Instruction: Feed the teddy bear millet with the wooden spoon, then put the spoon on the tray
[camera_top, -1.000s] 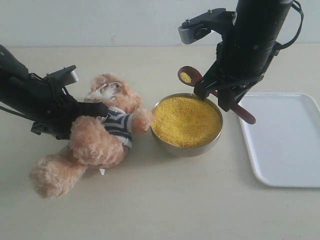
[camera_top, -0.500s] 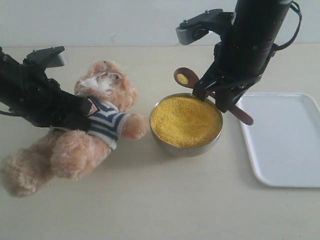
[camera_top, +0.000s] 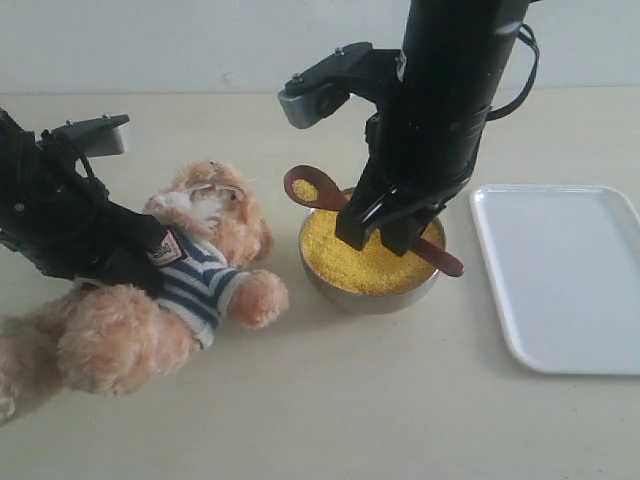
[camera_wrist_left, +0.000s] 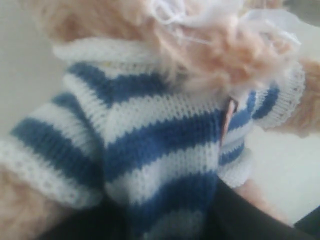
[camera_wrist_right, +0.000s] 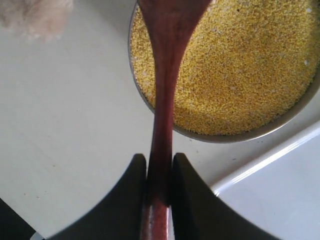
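Moved: wooden spoon (camera_top: 325, 197) now sits closer to teddy bear (camera_top: 215, 215).
Right gripper (camera_top: 378, 235): pinches the spoon's handle.
Left gripper (camera_top: 140, 262): I clamp the bear.
Risk: any tilt spills millet (camera_top: 305, 190).

Teddy bear (camera_wrist_left: 200, 75) close up — navy-and-white striped knit shirt (camera_wrist_left: 160, 150), fluffy tan fur at the collar

A pale beige bench (camera_top: 330, 410) with a smooth matte top fills the frame under soft, even light that throws only faint shadows. Behind it, a plain off-white wall (camera_top: 150, 45) meets the bench's far edge in 1 straight horizontal line and carries a small faint mark (camera_top: 228, 76).
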